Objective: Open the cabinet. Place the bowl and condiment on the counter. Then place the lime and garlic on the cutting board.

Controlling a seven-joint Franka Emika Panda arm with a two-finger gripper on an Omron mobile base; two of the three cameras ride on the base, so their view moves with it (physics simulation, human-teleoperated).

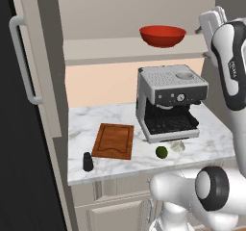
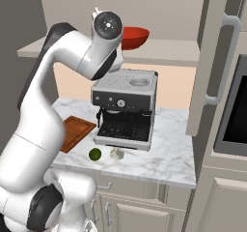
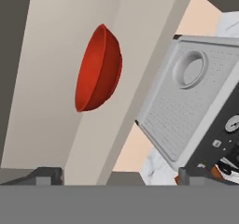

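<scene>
Counter [image 1: 105, 117]: one lime [image 1: 161, 152], one garlic [image 1: 177, 146], one condiment [image 1: 87, 161]; end effector [image 3: 120, 175] spread.

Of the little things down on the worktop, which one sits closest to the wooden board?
The black shaker, standing just off the board's near left corner. The lime and garlic lie farther right, before the coffee machine.
</scene>
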